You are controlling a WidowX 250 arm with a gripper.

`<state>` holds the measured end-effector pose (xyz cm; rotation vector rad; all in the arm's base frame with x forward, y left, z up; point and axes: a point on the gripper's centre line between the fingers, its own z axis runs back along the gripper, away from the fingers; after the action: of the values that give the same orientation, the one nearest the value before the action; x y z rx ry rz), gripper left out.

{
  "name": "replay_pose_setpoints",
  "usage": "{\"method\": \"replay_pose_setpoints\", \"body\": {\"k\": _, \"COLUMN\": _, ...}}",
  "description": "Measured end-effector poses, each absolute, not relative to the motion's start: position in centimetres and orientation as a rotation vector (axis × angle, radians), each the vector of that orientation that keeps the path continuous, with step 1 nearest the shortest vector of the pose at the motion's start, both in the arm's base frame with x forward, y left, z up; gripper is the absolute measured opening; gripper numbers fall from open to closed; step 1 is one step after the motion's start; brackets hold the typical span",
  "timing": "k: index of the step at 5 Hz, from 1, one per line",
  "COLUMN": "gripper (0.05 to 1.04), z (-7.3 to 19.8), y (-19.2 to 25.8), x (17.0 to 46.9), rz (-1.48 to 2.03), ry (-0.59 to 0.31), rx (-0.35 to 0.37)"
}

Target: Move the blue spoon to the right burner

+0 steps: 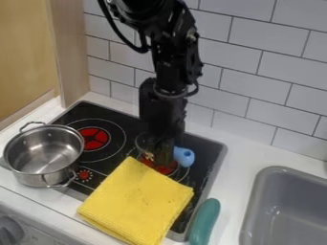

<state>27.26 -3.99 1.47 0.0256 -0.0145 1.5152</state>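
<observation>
One blue, rounded spoon (184, 156) right of black two-finger claw (164, 157), lower centre | grip unclear | black flat stovetop (81, 113), white-tiled wall (268, 36)

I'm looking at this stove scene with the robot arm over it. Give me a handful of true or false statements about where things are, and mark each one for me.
1. The end effector hangs over the right burner, with part of the blue spoon beside it. True.
2. The metal pot stands left of the yellow cloth. True.
3. The blue spoon lies inside the metal pot. False: it is at the right burner.
4. The green object lies between the yellow cloth and the gray sink. True.
5. The yellow cloth lies in the gray sink. False: it lies over the front part of the stove.
</observation>
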Motion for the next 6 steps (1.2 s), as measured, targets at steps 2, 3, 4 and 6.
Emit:
{"method": "replay_pose_setpoints", "body": {"k": 2, "gripper": 0.297, "z": 1.08, "y": -3.76, "x": 27.77, "rz": 1.514, "ry": -0.047, "rx": 0.019}}
{"method": "replay_pose_setpoints", "body": {"k": 3, "gripper": 0.297, "z": 0.67, "y": -3.84, "x": 27.63, "rz": 1.495, "ry": -0.033, "rx": 0.025}}
{"method": "replay_pose_setpoints", "body": {"k": 4, "gripper": 0.297, "z": 0.2, "y": -3.96, "x": 27.49, "rz": 1.473, "ry": -0.014, "rx": 0.034}}
{"method": "replay_pose_setpoints", "body": {"k": 6, "gripper": 0.674, "z": 0.62, "y": -4.38, "x": 27.67, "rz": 1.395, "ry": 0.026, "rx": 0.037}}
